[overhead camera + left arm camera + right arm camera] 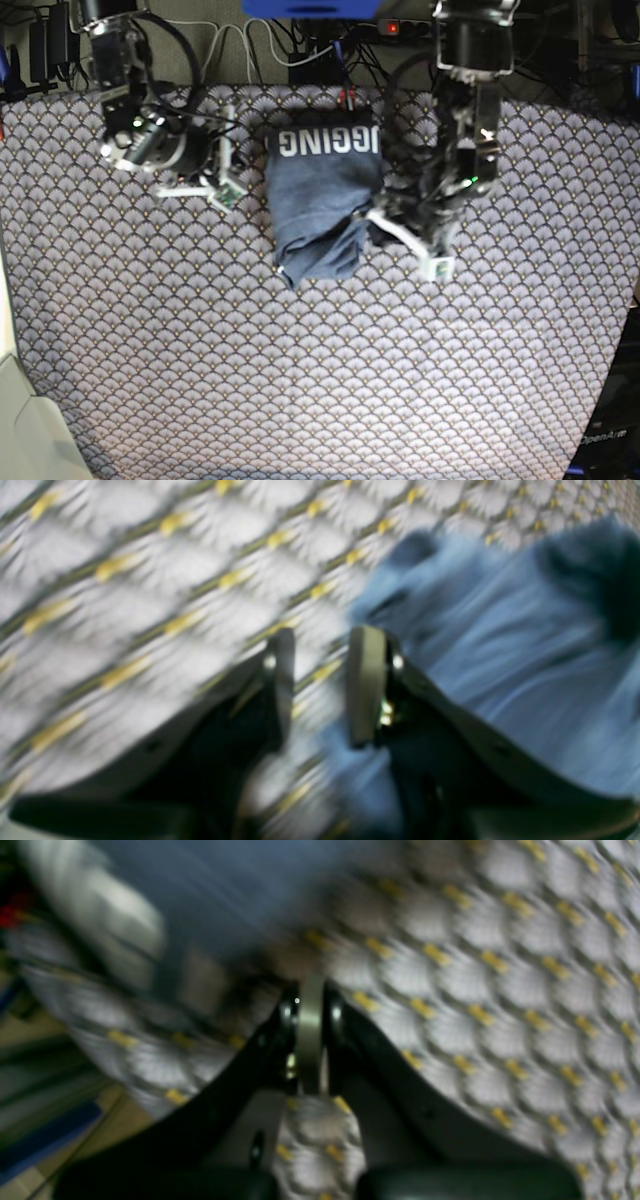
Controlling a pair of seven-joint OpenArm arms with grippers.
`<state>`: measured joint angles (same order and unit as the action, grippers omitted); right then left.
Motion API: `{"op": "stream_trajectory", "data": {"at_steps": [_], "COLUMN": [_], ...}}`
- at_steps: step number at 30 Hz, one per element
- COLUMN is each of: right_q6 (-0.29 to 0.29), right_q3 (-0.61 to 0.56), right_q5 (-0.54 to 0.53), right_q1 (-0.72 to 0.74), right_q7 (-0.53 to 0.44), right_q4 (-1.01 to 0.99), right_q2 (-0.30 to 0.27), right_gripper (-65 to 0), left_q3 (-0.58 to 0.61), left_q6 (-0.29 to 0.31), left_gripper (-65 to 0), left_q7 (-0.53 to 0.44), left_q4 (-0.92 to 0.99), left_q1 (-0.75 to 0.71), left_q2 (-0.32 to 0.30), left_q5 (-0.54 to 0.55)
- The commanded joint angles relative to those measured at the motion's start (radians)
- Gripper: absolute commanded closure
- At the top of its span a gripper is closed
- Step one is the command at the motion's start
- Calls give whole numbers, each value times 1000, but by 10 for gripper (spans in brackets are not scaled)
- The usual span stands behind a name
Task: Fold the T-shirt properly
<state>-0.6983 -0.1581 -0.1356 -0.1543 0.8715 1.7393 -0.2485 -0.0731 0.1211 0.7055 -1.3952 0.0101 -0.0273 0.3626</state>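
The slate-blue T-shirt [320,195] lies folded into a narrow stack at the middle back of the table, with white lettering along its far edge and a rumpled near end. My left gripper [430,258] hovers just off the shirt's near right corner. In the left wrist view this gripper [322,637] is open, and patterned cloth and a bit of the T-shirt show between its fingers, with the rest of the T-shirt [500,655] beside it. My right gripper [226,193] sits left of the shirt, apart from it. The right wrist view shows the right gripper [310,990] shut on nothing, with the blurred T-shirt [225,890] beyond it.
A grey-and-tan fan-patterned cloth [300,380] covers the whole table. Cables and a power strip [400,27] run along the back edge. The table's back edge and floor show in the right wrist view [45,1100].
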Motion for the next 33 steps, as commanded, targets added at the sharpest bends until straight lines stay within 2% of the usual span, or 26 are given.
{"op": "stream_trajectory", "data": {"at_steps": [1, 4, 9, 13, 17, 22, 27, 29, 31, 33], "right_q6": [0, 0, 0, 0, 0, 0, 0, 0, 0, 0], "right_q3": [24, 90, 206, 288, 380, 450, 450, 449, 449, 447], "right_q5": [-11, -11, -11, -11, -11, -11, -11, -11, -11, -9], "right_q1": [8, -18, -149, -275, -399, -537, -658, -650, -609, -523], "right_q7": [-15, -7, -11, -13, -15, -53, -191, -240, -305, -406], "right_q4": [18, 35, 178, 245, 242, 241, 162, 52, -134, -399], "right_q2": [-8, -19, -22, -18, 8, 51, 62, 73, 71, 68], "right_gripper": [0, 0, 0, 0, 0, 0, 0, 0, 0, 0], "left_q3": [-4, -84, -227, -245, -239, -187, -64, -31, -9, 16], "left_q6": [-4, -4, 5, 5, 5, 5, 4, 4, 4, 4], "left_gripper": [-190, -190, -191, -191, -190, -187, -135, -91, 0, -7], "left_q7": [-16, -16, -2, 72, 88, 79, 79, 78, 76, 36], "left_q4": [-69, -206, -401, -548, -562, -479, -316, -210, -85, 41], "left_q1": [6, -92, -301, -485, -640, -738, -730, -695, -649, -614], "left_q2": [-10, -50, -78, -122, -173, -187, -245, -245, -242, -230], "left_q5": [2, 2, 2, 2, 2, -9, -9, -9, -9, -9]}}
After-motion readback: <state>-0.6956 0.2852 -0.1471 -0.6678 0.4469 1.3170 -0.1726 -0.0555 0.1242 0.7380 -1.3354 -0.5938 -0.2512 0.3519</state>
